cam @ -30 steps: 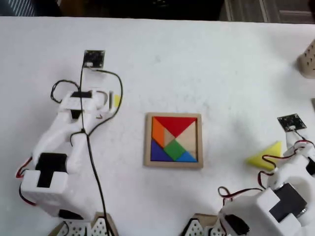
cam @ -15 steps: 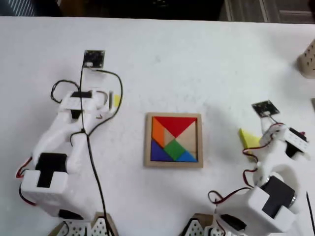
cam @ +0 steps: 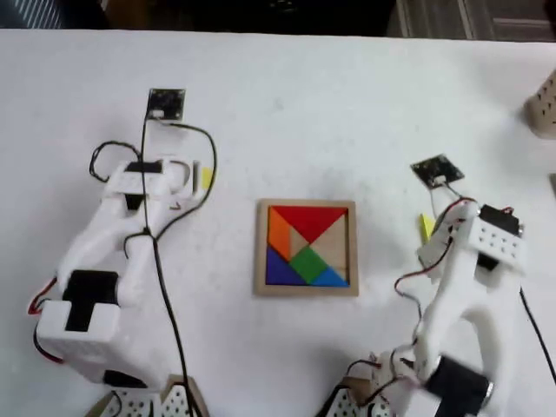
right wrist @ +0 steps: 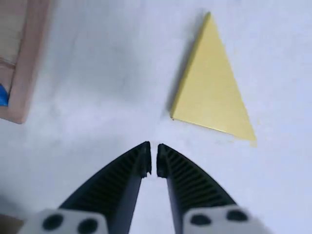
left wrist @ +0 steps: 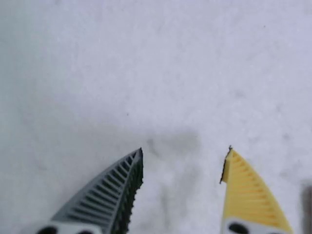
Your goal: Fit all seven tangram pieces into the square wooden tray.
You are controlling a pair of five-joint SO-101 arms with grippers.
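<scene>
**Five coloured pieces in the tray, yellow triangle out on the table**

Two arms rise from the near edge of the table. The left arm stands toward the left edge and the right arm toward the right edge.

The left gripper hangs over bare tabletop left of the tray. Its grey and yellow fingers are spread wide with nothing between them.

The right gripper points down at the table to the right of the tray. Its two black fingers are drawn almost together, with only a thin slit between the tips, and they hold nothing.

The yellow triangle lies flat on the table just past those tips, close but not touched. It sits apart from the tray, between the tray's right side and the table's right edge. From above, the right arm covers most of it and only a sliver shows.

The square wooden tray sits mid-table between the arms. In it are a red triangle along the far side, an orange piece on the left and a dark blue piece at the near left corner. A green square lies in the middle and a light blue triangle on the near side. The right side shows a wood-coloured triangular area (whether the small tan patch by the centre is a piece or bare floor, I cannot tell).

At the far end of the right edge stands a pale wooden block with holes.
</scene>
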